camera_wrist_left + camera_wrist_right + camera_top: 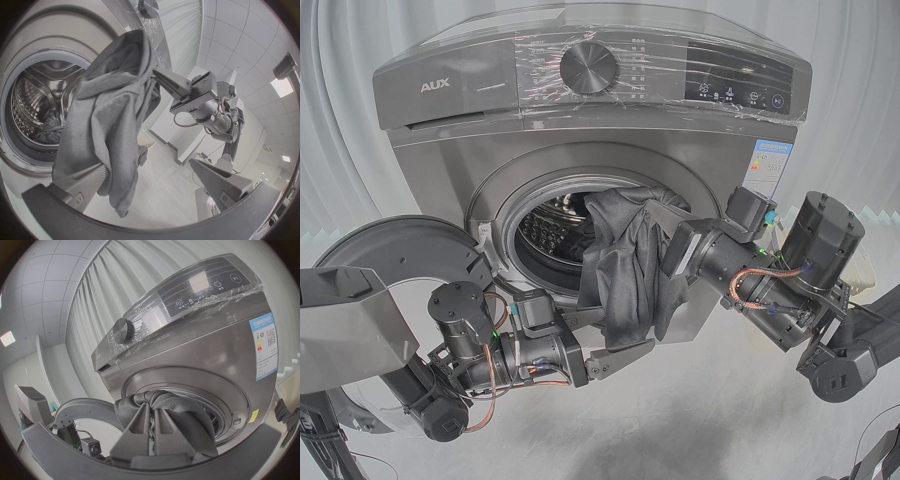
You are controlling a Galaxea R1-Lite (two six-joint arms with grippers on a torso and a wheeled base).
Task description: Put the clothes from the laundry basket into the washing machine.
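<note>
Dark grey mesh garment (625, 262) hanging across the round opening of the grey front-loading washing machine (456, 156), its hinged door (406, 244) swung open to the left. Right gripper (655, 209), fingers pinched together on the garment's bunched top edge. Left gripper (625, 331), fingers spread wide beneath, the cloth's lower part draped over one finger (78, 187). Another dark item (47, 128) lies inside the perforated steel drum (550, 228).

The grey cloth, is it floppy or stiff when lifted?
Probably floppy: the grey cloth droops in folds below the right gripper, whose jaws pinch its top. Likely light too, being thin mesh. Its tail hangs outside the washing machine, so it may drag.
</note>
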